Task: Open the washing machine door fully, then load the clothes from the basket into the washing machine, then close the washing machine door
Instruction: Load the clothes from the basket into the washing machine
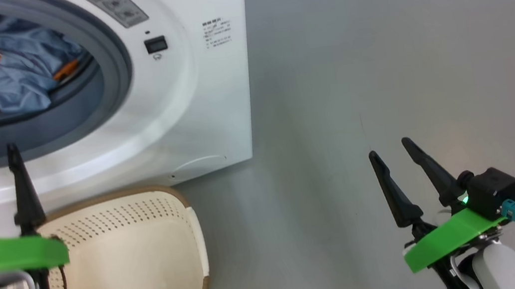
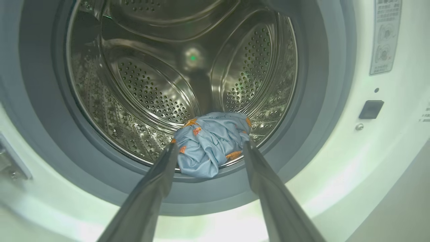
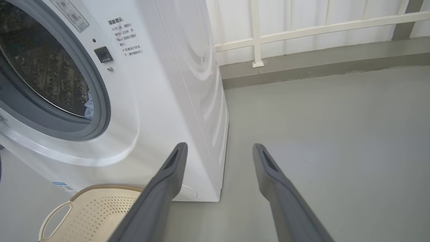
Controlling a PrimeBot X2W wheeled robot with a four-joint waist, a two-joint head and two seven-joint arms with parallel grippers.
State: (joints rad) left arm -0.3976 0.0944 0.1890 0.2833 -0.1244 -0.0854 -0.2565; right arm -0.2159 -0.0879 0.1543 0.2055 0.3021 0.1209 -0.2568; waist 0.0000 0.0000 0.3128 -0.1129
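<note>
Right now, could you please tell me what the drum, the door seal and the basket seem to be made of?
Drum: likely stainless steel; mirror-bright, perforated.
Door seal: probably rubber; matte grey, smooth.
Basket: apparently moulded plastic; matte cream, punched holes, with a brown woven-look rim.

Grey floor (image 1: 375, 47), 1 white washing machine (image 1: 210, 95) on it, 1 cream basket (image 1: 112, 220) just in front.

Laundry corner: white washing machine (image 1: 210, 95), grey floor (image 1: 378, 72), pale railing (image 3: 302, 28).
</note>
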